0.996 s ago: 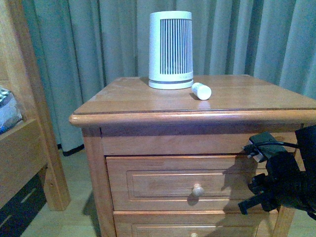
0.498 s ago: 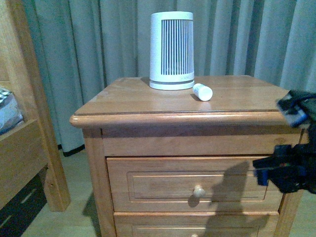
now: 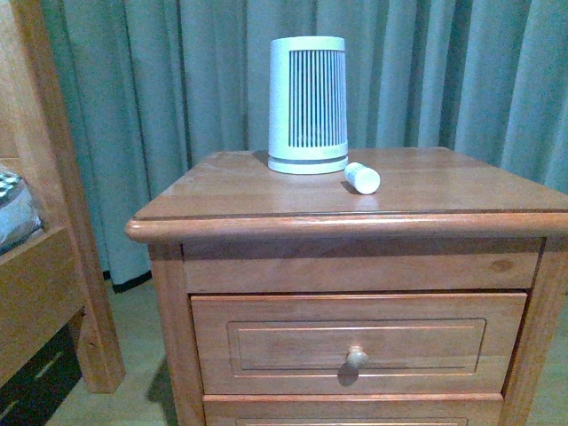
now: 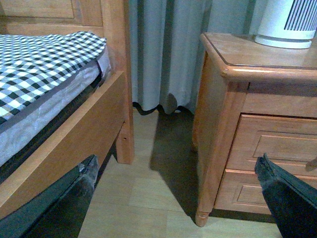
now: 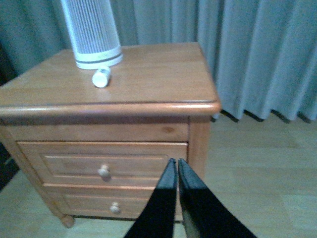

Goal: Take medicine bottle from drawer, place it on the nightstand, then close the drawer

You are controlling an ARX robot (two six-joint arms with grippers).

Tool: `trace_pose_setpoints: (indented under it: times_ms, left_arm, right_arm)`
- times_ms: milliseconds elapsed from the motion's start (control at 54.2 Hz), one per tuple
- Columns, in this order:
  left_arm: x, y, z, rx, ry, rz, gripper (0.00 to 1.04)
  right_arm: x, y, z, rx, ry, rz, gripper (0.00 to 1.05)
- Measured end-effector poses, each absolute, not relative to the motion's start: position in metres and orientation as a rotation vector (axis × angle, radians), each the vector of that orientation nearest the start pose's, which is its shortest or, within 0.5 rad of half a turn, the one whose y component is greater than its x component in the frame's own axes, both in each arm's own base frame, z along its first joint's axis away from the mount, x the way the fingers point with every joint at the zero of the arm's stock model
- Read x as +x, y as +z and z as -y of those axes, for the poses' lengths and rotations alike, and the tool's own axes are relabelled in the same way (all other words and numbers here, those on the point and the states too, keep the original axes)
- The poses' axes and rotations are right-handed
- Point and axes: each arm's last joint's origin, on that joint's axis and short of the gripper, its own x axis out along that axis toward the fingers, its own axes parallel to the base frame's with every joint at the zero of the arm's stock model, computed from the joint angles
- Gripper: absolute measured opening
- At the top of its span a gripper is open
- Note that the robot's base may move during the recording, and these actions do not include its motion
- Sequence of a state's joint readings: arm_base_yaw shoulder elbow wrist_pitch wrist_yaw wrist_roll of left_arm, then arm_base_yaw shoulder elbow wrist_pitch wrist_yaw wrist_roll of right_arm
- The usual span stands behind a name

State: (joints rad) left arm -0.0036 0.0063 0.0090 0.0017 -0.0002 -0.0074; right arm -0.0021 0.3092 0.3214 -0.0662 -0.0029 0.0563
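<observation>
The small white medicine bottle (image 3: 362, 177) lies on its side on the nightstand (image 3: 266, 200) top, just in front of the ribbed white device; it also shows in the right wrist view (image 5: 101, 77). The upper drawer (image 3: 293, 342) is shut, with its round knob (image 3: 356, 358) facing me; it also shows in the right wrist view (image 5: 64, 161). Neither arm shows in the front view. My right gripper (image 5: 174, 161) is shut and empty, back from the nightstand's front right corner. My left gripper (image 4: 178, 171) is open and empty, back from the nightstand's front left corner.
A large white ribbed cylindrical device (image 3: 307, 102) stands at the back of the nightstand top. A lighter wooden bed frame (image 4: 74, 134) with a checked mattress (image 4: 39, 59) stands to the left. Grey curtains (image 3: 177, 89) hang behind. The lower drawer (image 5: 114, 206) is shut. The floor is pale wood (image 4: 143, 198).
My right arm, in front of the drawer's right end a second ago, has drawn back out of the front view. The view has shifted slightly. The bottle has not moved.
</observation>
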Motion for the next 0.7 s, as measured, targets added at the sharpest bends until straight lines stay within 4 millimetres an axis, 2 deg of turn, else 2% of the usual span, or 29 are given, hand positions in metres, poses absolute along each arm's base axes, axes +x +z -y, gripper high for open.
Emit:
trace_pose_setpoints:
  times_ms: [92, 258, 314, 590, 701]
  left_arm:
    - [0.098, 0.166, 0.0, -0.007, -0.003, 0.004, 0.98]
    - [0.098, 0.166, 0.0, -0.007, -0.003, 0.004, 0.98]
    - [0.098, 0.166, 0.0, -0.007, -0.003, 0.004, 0.98]
    - [0.098, 0.166, 0.0, -0.007, -0.003, 0.004, 0.98]
    - [0.098, 0.166, 0.0, -0.007, -0.003, 0.004, 0.98]
  right_arm:
    - [0.098, 0.225, 0.0, 0.028, 0.002, 0.006, 0.03]
    - [0.098, 0.184, 0.0, 0.011, 0.001, -0.014, 0.03]
    - [0.099, 0.179, 0.0, 0.009, 0.001, -0.023, 0.03]
    - [0.098, 0.176, 0.0, 0.007, 0.002, -0.004, 0.03]
    - [0.098, 0.167, 0.0, 0.006, 0.002, -0.001, 0.03]
